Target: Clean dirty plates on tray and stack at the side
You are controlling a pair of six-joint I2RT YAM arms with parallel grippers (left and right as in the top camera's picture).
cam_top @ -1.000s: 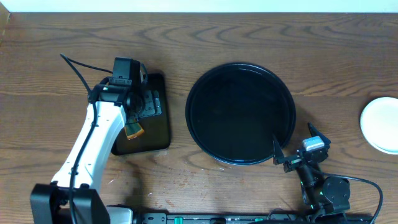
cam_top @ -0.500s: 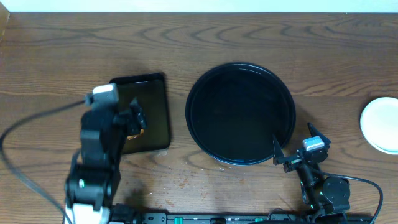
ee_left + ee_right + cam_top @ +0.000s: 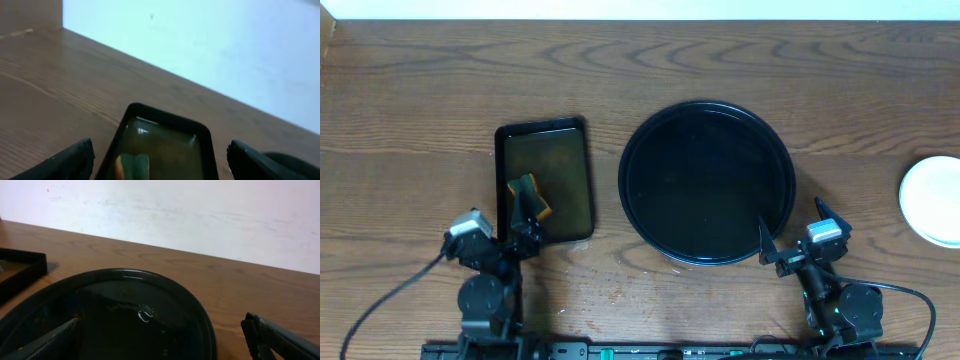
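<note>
Gaping wide, holding nothing, left tool (image 3: 161, 161) faces the sponge tray (image 3: 169, 116); right tool (image 3: 160, 339), the round tray (image 3: 125, 275).

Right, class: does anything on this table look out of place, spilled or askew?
Only slightly. The orange-and-green sponge lies askew in the near left part of the small black rectangular tray, which seems to hold murky liquid. The large round black tray holds no plates, and nothing looks spilled.
</note>
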